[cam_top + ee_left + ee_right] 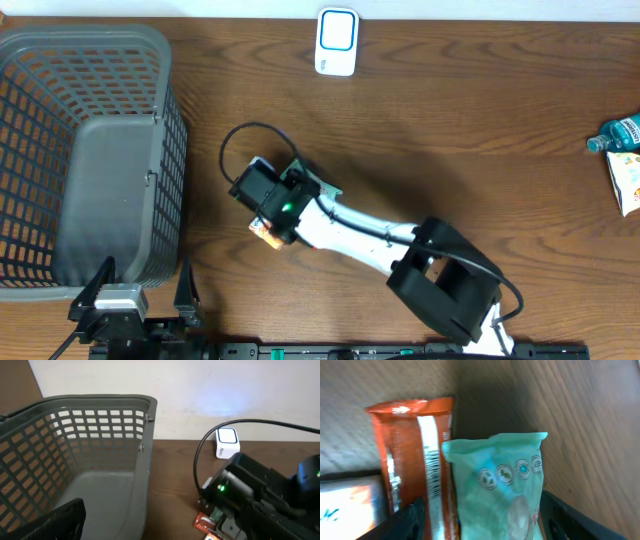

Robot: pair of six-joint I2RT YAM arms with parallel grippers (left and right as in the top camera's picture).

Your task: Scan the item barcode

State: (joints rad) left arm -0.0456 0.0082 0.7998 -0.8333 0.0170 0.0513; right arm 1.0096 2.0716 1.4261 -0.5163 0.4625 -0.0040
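the right gripper [487,517] reaches down near the middle of the table [450,120], its two fingers [562,517] standing on either side of a green pouch [495,485]. an orange wrapper [405,445] lies flat against the pouch's side, with its barcode stripe facing up. the fingers sit close around the green pouch, but it cannot be told whether they are pressing or only bracketing it. the white scanner [337,42] stands at the table's far edge, well apart from the packets. the left gripper [140,288] is at the near edge by the near left corner, spread wide and holding nothing, just beside the grey basket [170,120] that fills the left side. a blue bottle [618,133] and a pale packet [628,185] lie at the right edge.
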